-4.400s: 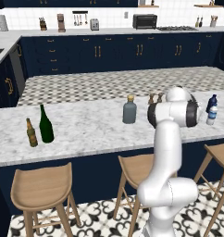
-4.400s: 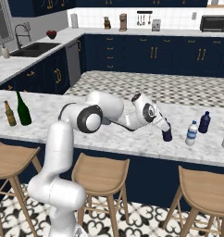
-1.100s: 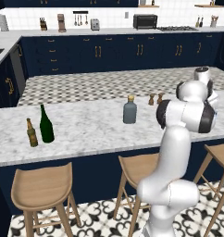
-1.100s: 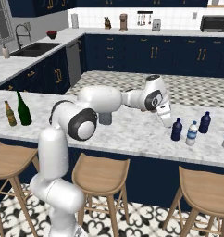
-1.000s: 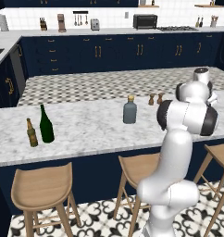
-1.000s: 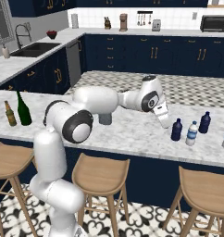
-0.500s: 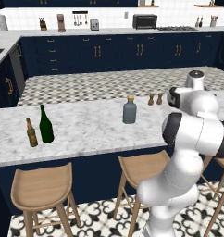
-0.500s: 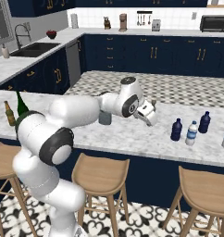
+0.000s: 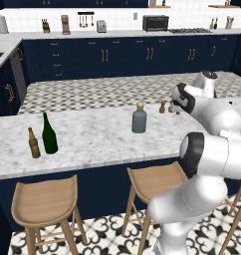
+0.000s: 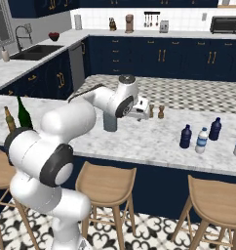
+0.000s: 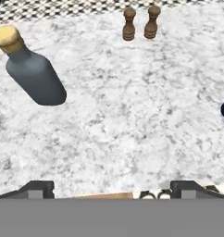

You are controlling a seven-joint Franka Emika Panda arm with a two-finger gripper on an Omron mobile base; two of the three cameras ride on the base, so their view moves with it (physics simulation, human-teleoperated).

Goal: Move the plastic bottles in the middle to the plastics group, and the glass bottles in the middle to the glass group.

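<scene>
Left of hand (image 10: 139, 111): grey bottle (image 10: 110, 121), apart, upright.

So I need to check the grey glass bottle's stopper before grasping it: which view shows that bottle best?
The hand view: the grey bottle is large, whole and unobstructed, tan stopper clear. The left base view shows it whole but small. In the right base view the arm hides its neck and stopper.

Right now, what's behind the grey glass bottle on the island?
Behind the grey bottle lies bare marble, then the checkered floor. The two wooden shakers stand off to its side. The bottle hides the spot directly behind its base.
</scene>
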